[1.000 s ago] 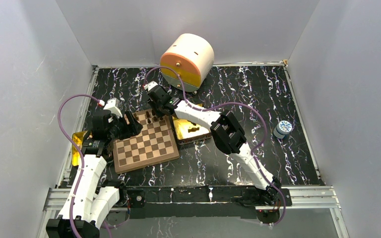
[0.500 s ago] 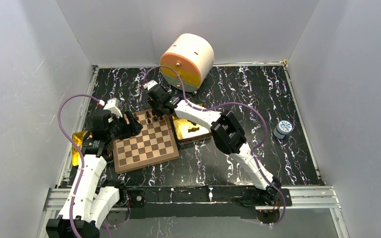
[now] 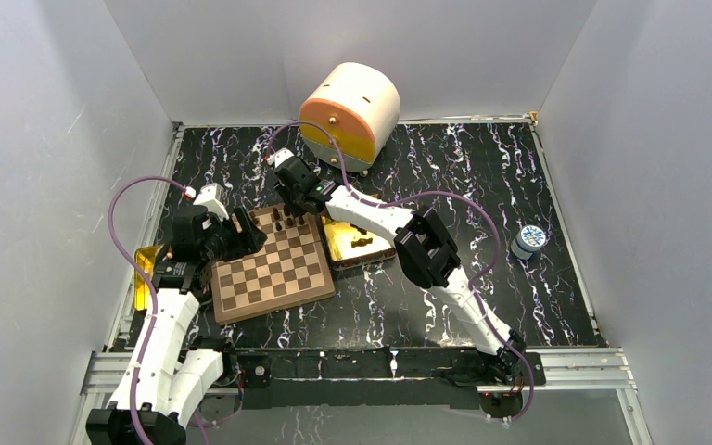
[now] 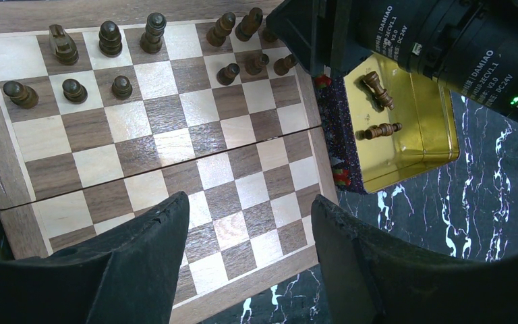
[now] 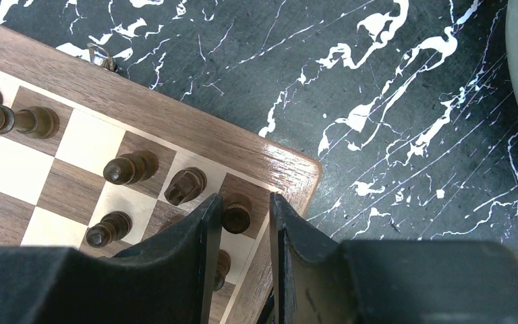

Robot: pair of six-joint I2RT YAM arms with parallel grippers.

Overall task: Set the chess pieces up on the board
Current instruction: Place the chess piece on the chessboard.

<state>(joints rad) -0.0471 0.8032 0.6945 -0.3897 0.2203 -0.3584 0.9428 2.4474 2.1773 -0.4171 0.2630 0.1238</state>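
The board [image 3: 273,269] lies left of centre, with dark chess pieces [image 3: 283,220] lined up in its two far rows. The left wrist view shows those pieces [image 4: 111,38] in two rows, and two more [image 4: 380,129] lying in the gold tin [image 4: 418,128]. My right gripper [image 5: 246,209] hovers over the board's far right corner. It is open around a piece [image 5: 236,217] standing on the corner square, with a gap on the right side. My left gripper [image 4: 249,209] is open and empty above the board's left side.
The gold tin [image 3: 343,243] sits against the board's right edge. A round cream and orange container [image 3: 350,111] stands at the back. A small blue-and-white cap [image 3: 527,240] is at the right. Another gold tin [image 3: 146,269] lies under my left arm.
My right gripper has shifted slightly toward the far edge of the board and its jaws have parted a little. The left arm has not moved.
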